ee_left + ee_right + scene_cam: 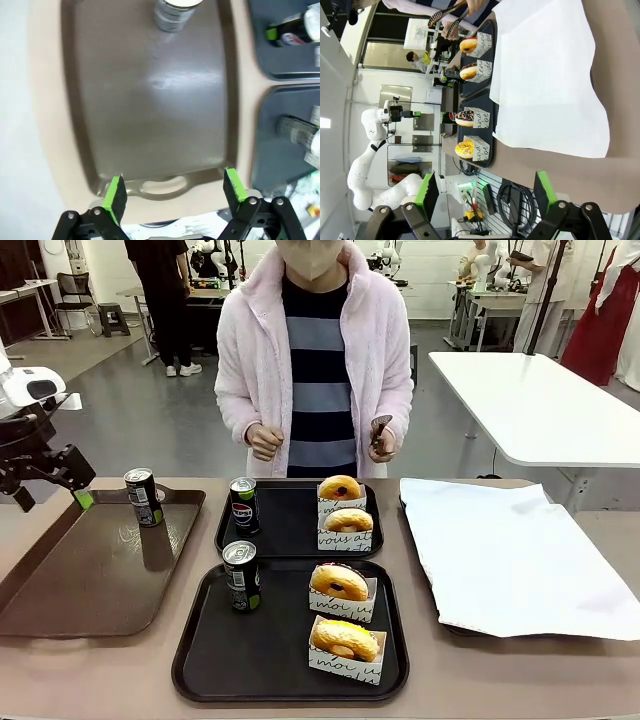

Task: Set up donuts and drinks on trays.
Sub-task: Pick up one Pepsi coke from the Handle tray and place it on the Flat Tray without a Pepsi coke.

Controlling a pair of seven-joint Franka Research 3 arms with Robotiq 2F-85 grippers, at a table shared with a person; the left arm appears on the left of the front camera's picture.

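Observation:
Two black trays lie mid-table, the near one (200,660) and the far one (290,540). Each carries a can (241,576) (243,505) and two donuts in white paper holders (339,582) (345,638) (340,487) (348,520). A third can (143,497) (172,12) stands on the brown tray (90,570) (150,125). My left gripper (50,497) (175,192) hangs open above the brown tray's handle end, holding nothing. My right gripper (485,189) is open and empty, off the table's right side, looking across at the donuts (465,117).
A white-paper-lined tray (510,560) (545,75) covers the table's right part. The person stands at the far edge with tongs (380,430) in one hand. Another white table (540,400) stands behind on the right.

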